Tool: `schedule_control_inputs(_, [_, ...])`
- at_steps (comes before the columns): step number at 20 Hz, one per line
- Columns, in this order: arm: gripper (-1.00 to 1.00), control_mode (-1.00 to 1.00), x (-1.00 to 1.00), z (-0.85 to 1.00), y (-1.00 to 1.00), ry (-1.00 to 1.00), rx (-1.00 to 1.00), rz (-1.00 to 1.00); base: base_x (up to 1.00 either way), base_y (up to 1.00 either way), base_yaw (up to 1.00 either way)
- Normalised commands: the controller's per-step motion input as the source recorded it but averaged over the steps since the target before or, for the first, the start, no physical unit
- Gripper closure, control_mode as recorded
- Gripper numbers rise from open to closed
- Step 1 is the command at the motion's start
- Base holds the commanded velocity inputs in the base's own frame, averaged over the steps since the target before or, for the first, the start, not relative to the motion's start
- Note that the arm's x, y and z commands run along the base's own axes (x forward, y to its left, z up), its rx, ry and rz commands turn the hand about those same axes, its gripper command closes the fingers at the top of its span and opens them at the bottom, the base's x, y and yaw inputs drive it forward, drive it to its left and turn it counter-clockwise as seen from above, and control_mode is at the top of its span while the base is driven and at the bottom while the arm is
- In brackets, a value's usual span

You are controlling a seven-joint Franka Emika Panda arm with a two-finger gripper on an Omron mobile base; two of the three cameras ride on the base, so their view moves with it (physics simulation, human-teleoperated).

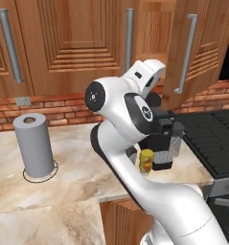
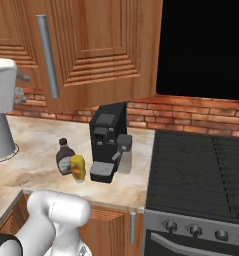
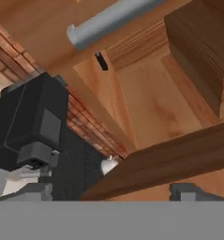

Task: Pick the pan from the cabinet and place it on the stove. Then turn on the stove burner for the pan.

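Reaching up beside the cabinet (image 1: 87,43), the gripper (image 3: 108,190) has its fingers spread and holds nothing. The cabinet door (image 1: 195,48) stands ajar above the coffee machine (image 2: 108,142); the stove (image 2: 201,170) is just right of it.

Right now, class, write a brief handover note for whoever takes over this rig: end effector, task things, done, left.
End effector: open, empty, pointing into the reddish-brown wooden wall cabinet, which has one door ajar.
Black grated stove: on the right, beside the counter.
Done: arm raised to the cabinet.
Left: grasp the small black frying pan, set it on the stove, turn the matching grey burner knob.
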Motion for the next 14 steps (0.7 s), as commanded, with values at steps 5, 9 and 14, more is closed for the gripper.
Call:
schedule_control_inputs(5, [-1.00,-1.00,0.28,-0.13,-0.01,0.11,-0.10,0.00,0.00,0.00,0.00])
schedule_control_inputs(9, [-1.00,-1.00,0.09,-0.09,-0.07,0.10,-0.10,0.00,0.00,0.00,0.00])
schedule_control_inputs(14, [-1.00,-1.00,0.02,-0.07,-0.13,0.10,-0.10,0.00,0.00,0.00,0.00])
